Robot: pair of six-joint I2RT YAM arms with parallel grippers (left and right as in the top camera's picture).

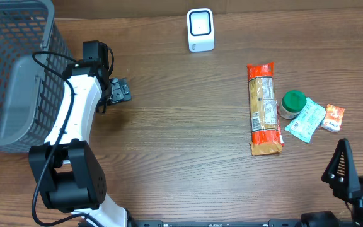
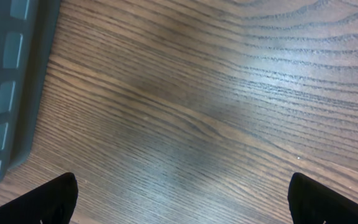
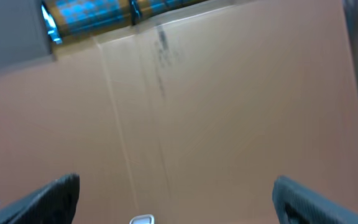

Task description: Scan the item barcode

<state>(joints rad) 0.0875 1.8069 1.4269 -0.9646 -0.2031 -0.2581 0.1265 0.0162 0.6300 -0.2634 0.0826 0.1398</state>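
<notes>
The white barcode scanner [image 1: 200, 29] stands upright at the back middle of the table; its top edge also peeks into the right wrist view as the scanner [image 3: 142, 219]. Several items lie at the right: a long orange pasta packet [image 1: 263, 108], a green-lidded jar [image 1: 292, 103], a teal packet [image 1: 305, 122] and a small orange packet [image 1: 333, 118]. My left gripper [image 1: 120, 91] hovers beside the basket, open over bare wood [image 2: 182, 186]. My right gripper [image 1: 341, 165] sits high at the front right, open and empty [image 3: 176, 186], facing a brown cardboard wall. Neither gripper touches any item.
A grey mesh basket [image 1: 11, 69] fills the back left corner, and its wall [image 2: 5, 81] shows at the left of the left wrist view. The left arm [image 1: 74, 120] reaches along the basket's right side. Wood tabletop [image 1: 181, 126] spans the middle.
</notes>
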